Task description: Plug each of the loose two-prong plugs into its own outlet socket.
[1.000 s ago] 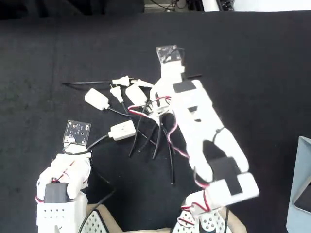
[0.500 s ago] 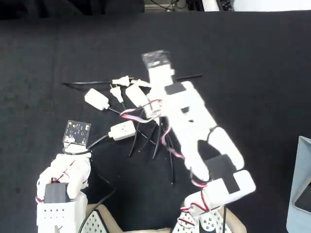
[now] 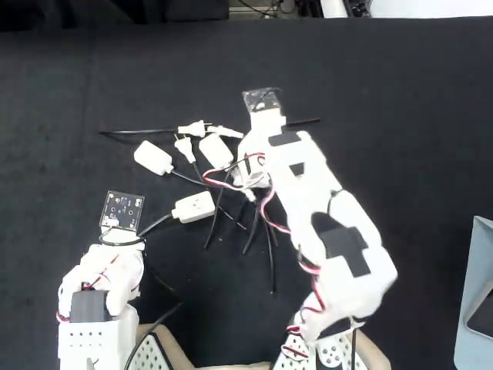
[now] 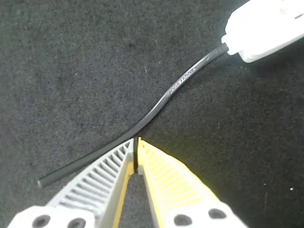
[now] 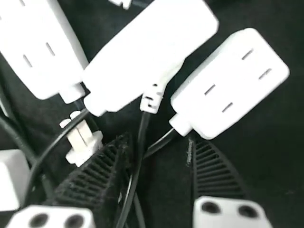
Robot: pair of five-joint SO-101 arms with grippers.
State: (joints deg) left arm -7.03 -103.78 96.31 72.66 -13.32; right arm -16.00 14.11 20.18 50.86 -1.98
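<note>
Five white outlet sockets (image 3: pixel 152 157), (image 3: pixel 216 150), (image 3: pixel 194 206) lie with black cords at the table's middle. Small white two-prong plugs (image 3: pixel 192 129), (image 3: pixel 183 145) lie loose just behind them. My right arm (image 3: pixel 300 177) stretches over this cluster. My right gripper (image 5: pixel 159 147) is open low over the cords, with a black cord (image 5: pixel 140 137) running between its fingers. One socket (image 5: pixel 232 80) lies just ahead of it and a loose plug (image 5: pixel 80 140) lies beside one finger. My left gripper (image 4: pixel 137 142) is shut, its tips by a black cord (image 4: pixel 180 83) that leads to a white socket (image 4: pixel 266 26).
Several black cords (image 3: pixel 246 223) fan out toward the near edge between the two arms. My left arm (image 3: pixel 100 285) is folded at the near left corner. A grey container (image 3: pixel 477 293) stands at the right edge. The black cloth (image 3: pixel 400 116) to the right is bare.
My right arm swung its wrist left, then back right, and came down lower over the sockets. The left arm, the sockets and the plugs stayed put.
</note>
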